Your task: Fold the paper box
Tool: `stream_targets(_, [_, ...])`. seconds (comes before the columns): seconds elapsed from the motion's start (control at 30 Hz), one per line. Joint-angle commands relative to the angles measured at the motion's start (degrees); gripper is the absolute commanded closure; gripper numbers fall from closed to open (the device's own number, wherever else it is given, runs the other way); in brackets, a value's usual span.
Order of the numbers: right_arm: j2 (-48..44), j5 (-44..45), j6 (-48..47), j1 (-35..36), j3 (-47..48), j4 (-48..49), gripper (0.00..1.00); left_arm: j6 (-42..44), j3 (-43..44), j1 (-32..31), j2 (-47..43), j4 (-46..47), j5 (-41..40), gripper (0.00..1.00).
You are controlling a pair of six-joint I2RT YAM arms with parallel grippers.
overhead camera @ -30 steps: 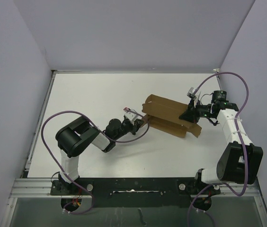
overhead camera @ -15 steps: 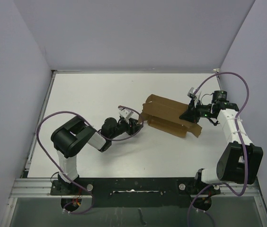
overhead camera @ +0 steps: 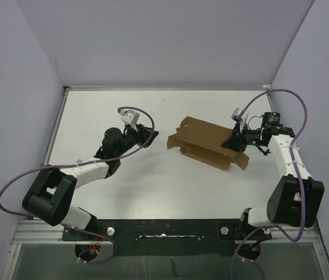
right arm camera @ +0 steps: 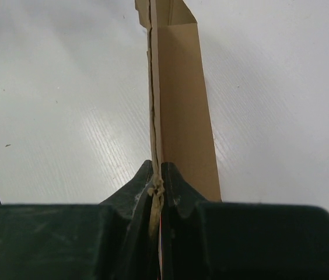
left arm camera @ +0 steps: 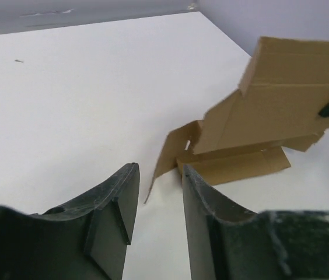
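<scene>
1. Top external view: the white table (overhead camera: 170, 186) runs up to walls (overhead camera: 170, 41) at the back, left and right. There is lots of bare top at the back and near the arm bases.
2. The paper box (overhead camera: 208, 143) is plain brown. It sits right of the middle, partly folded, with one panel lifted and flaps sticking out.
3. The right gripper (overhead camera: 234, 142) is pinched tight on the box's right edge.
4. The left gripper (overhead camera: 151, 135) is part way open and holds nothing. It sits apart from the box's left flap, with bare table between them.
</scene>
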Motion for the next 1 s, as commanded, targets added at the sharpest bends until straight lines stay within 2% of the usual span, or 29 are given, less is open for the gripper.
stream_targets(0.0, [-0.95, 0.41, -0.86, -0.37, 0.66, -0.41, 1.00, -1.14, 7.86, 4.16, 2.30, -12.58, 1.51, 0.70])
stream_targets(0.23, [-1.03, 0.10, -0.95, -0.52, 0.68, -0.55, 1.00, 0.75, 19.13, 3.64, 16.49, -14.35, 6.27, 0.72])
stream_targets(0.43, [-1.00, -0.21, -0.95, -0.62, 0.75, -0.65, 1.00, 0.65, 23.68, 2.04, 24.84, -11.47, 9.23, 0.72])
stream_targets(0.63, [-1.00, -0.64, -0.86, -0.61, 0.92, -0.80, 1.00, 0.51, 23.37, -0.46, 28.52, -5.39, 12.90, 0.71])
stream_targets(0.83, [-0.91, -1.30, -0.86, -0.73, 1.10, -1.07, 1.00, 1.26, 18.83, -2.19, 30.04, 4.68, 14.81, 0.70])
stream_targets(0.97, [-0.86, -1.66, -0.86, -0.90, 1.21, -1.28, 1.00, 1.73, 17.89, -2.91, 31.00, 8.06, 15.75, 0.69])
